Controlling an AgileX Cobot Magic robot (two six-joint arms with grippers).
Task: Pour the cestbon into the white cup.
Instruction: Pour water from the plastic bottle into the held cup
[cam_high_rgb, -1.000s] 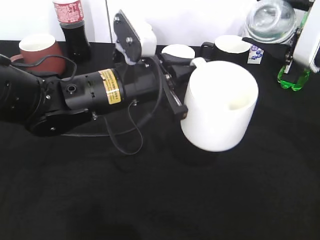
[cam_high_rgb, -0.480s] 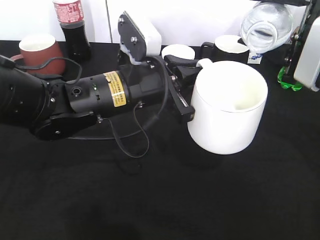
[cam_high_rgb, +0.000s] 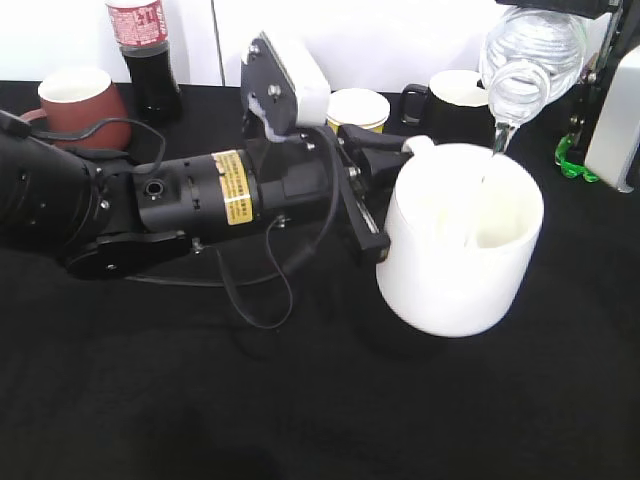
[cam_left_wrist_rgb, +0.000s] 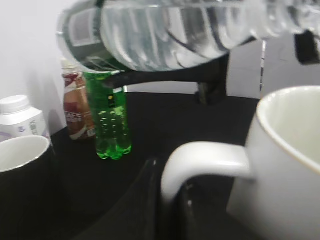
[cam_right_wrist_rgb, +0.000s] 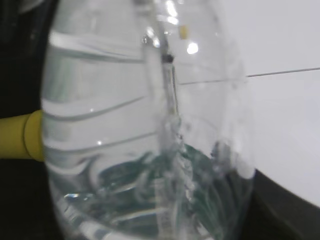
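Observation:
The white cup (cam_high_rgb: 455, 270) is held off the black table, tilted a little, by its loop handle (cam_left_wrist_rgb: 200, 160). My left gripper (cam_high_rgb: 385, 188) is shut on that handle; its dark fingers show in the left wrist view (cam_left_wrist_rgb: 167, 200). The cestbon (cam_high_rgb: 528, 45) hangs tilted, mouth down, over the cup's far rim, and a thin stream of water falls into the cup. It crosses the top of the left wrist view (cam_left_wrist_rgb: 190, 35) and fills the right wrist view (cam_right_wrist_rgb: 140, 130). My right gripper (cam_high_rgb: 588, 70) is shut on it, its fingers mostly hidden.
At the back stand a cola bottle (cam_high_rgb: 145, 55), a red-brown mug (cam_high_rgb: 80, 100), a yellow cup (cam_high_rgb: 358, 108), a black mug (cam_high_rgb: 455, 100) and a green soda bottle (cam_high_rgb: 575, 160). A white carton (cam_left_wrist_rgb: 20, 117) and a brown bottle (cam_left_wrist_rgb: 75, 107) stand by the wall.
The left arm carried the cup right, under the bottle. The bottle tipped further, mouth down, and water now runs into the cup.

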